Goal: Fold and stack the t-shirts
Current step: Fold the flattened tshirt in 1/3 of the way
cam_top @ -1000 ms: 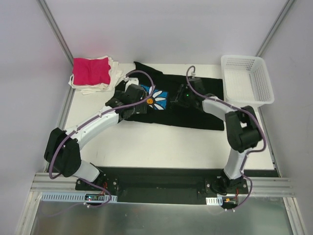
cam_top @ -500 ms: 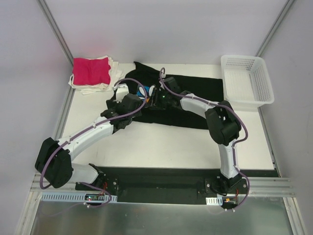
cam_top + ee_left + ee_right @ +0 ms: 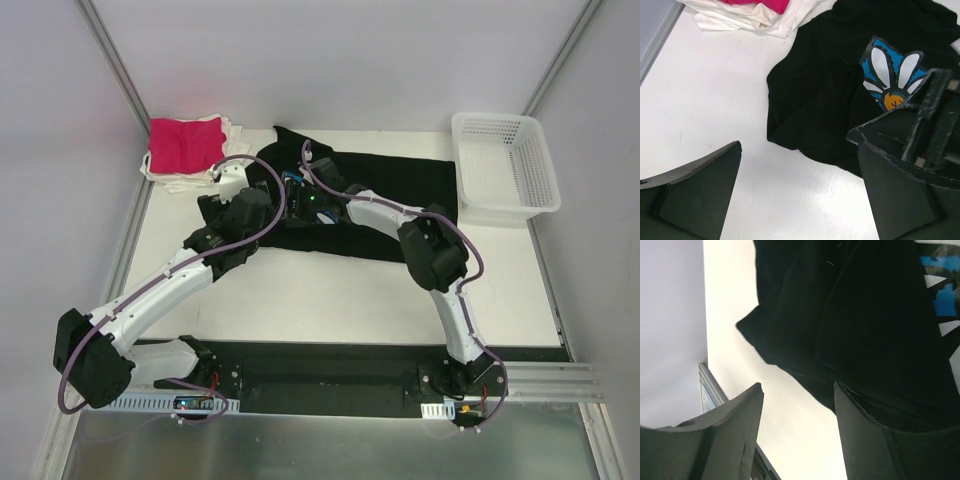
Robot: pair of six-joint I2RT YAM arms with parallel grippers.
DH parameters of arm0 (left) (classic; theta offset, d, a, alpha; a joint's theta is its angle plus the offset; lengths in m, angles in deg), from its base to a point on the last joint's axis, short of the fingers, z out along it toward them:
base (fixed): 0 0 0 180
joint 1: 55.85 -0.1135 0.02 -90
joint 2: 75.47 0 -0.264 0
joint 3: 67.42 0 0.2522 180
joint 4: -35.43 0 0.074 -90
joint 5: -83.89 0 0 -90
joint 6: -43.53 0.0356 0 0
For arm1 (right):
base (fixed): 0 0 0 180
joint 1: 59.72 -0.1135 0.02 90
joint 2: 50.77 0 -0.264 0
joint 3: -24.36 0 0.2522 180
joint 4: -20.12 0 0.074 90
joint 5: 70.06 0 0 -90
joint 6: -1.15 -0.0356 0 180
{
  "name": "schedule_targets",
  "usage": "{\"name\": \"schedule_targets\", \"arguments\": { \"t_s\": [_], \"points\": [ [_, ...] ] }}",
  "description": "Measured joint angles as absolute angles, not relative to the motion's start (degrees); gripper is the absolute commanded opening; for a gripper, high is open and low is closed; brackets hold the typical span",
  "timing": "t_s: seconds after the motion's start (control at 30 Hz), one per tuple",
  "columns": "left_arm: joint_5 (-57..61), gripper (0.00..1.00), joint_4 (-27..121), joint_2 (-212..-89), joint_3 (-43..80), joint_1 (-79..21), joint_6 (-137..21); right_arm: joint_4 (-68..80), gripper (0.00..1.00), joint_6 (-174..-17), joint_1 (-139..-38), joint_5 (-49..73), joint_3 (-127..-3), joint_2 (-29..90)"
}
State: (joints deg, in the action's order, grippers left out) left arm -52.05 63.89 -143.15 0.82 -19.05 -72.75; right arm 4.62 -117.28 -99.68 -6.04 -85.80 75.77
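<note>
White table (image 3: 330,290) bears black t-shirt (image 3: 400,180) stretched left to right.

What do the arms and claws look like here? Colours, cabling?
Both look alike. The left arm and right arm have white tubular links with bulky black joint housings. A purple cable runs loosely along each, in slack loops. The left claw and right claw have matte black, wedge-shaped fingers.

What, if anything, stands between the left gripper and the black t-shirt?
Nothing visible. The left gripper is open over the table, with the edge of the black t-shirt straight ahead. The right gripper hangs over the shirt by the daisy print, off to the side, not in the path.
</note>
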Motion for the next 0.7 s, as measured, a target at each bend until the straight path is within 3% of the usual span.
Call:
{"name": "schedule_targets", "arguments": {
  "t_s": [0.7],
  "points": [
    [-53.1,0.99,63.1,-142.7,0.8,-19.1,-69.3,6.1,0.54,-120.4,-100.0,-6.0,-88.5,82.5]
  ]
}}
